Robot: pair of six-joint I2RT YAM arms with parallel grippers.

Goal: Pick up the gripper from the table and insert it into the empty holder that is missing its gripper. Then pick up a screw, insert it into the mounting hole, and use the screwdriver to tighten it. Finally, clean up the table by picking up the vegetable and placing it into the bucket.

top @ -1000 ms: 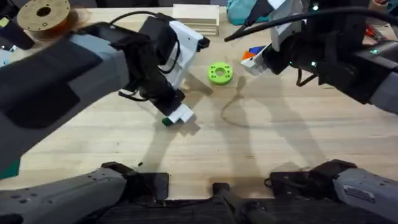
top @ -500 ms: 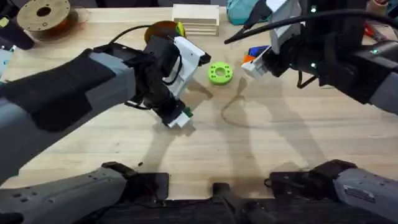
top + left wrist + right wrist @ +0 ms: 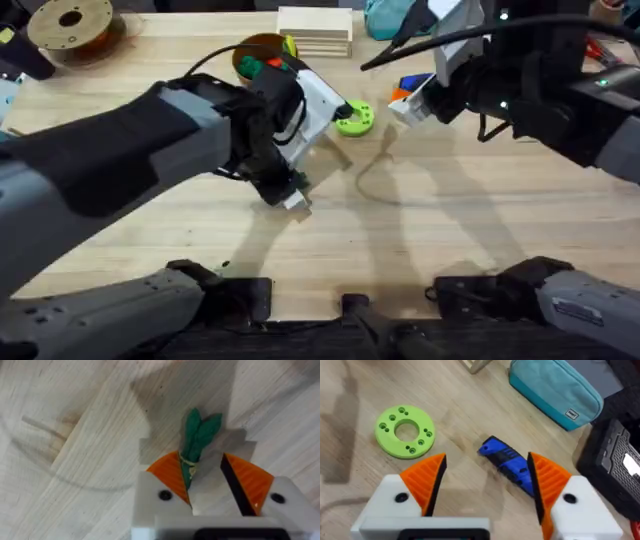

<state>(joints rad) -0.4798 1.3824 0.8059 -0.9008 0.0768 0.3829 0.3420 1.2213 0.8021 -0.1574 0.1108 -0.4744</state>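
Observation:
My left gripper [image 3: 292, 190] [image 3: 200, 460] is open around the vegetable [image 3: 197, 440], a green leafy bundle with a pale band, lying on the wooden table. The yellow-orange bucket [image 3: 250, 48] stands beyond the left arm, near the table's far edge. My right gripper [image 3: 408, 100] [image 3: 486, 460] hangs open over the blue screwdriver [image 3: 507, 462] [image 3: 408, 81], which lies on the table between its orange pads without touching them. The loose gripper, the holder and the screw are out of view.
A bright green disc [image 3: 353, 118] [image 3: 406, 431] lies between the two grippers. A brown spool [image 3: 70, 25] sits far left, stacked wood pieces [image 3: 315, 30] and a teal pouch [image 3: 555, 392] at the back. The shadow of a cable loop [image 3: 375, 180] falls mid-table.
The left arm has shifted slightly near the vegetable, uncovering more of the bucket behind it. The right arm has not moved.

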